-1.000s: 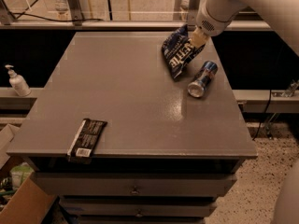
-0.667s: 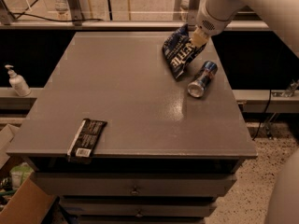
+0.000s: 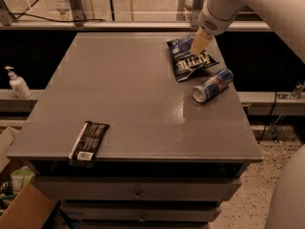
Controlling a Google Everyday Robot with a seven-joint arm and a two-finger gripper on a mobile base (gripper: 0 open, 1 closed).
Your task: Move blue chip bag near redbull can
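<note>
The blue chip bag [image 3: 187, 60], crinkled navy with white lettering, lies on the grey table [image 3: 128, 94] at the far right. The redbull can [image 3: 212, 85] lies on its side just in front and to the right of the bag, a small gap away, with its silver top facing me. My gripper [image 3: 198, 43] comes down from the white arm at the upper right and sits over the bag's far right part, well above its surface.
A flat black wrapper with a white label [image 3: 89, 140] lies at the table's front left edge. A white pump bottle [image 3: 17, 82] stands on a ledge to the left. Drawers sit under the table. A cardboard box [image 3: 19, 209] is at the lower left.
</note>
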